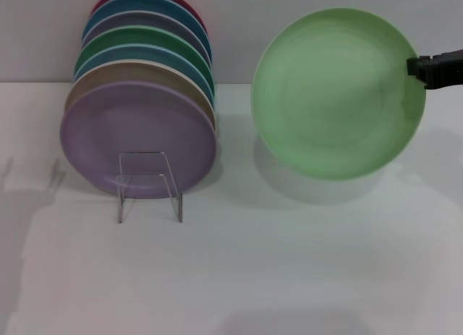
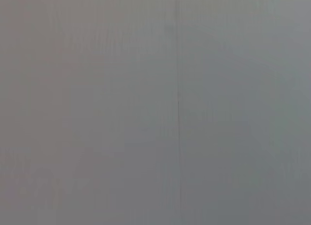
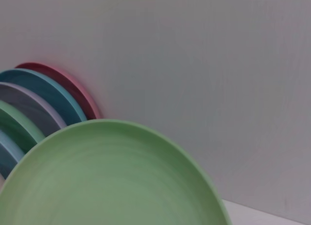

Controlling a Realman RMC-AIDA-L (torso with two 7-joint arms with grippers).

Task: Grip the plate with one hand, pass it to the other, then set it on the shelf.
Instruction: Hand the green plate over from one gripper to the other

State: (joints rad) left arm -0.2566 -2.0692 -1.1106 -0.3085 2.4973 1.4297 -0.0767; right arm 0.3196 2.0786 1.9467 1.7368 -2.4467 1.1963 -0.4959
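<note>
The pale mint-green plate (image 1: 336, 92) is held upright in the air at the right of the head view, its face toward me, above the white table. My right gripper (image 1: 419, 67) is shut on the plate's right rim. The plate also fills the lower part of the right wrist view (image 3: 112, 176). The metal wire plate stand (image 1: 148, 183) stands on the table at the left, in front of the lavender plate (image 1: 137, 136). My left gripper is out of view; the left wrist view shows only a grey wall.
A row of several leaning plates (image 1: 145, 60) stands behind the lavender plate, up to the back wall; they also show in the right wrist view (image 3: 43, 103). The white table (image 1: 289, 263) stretches across the front.
</note>
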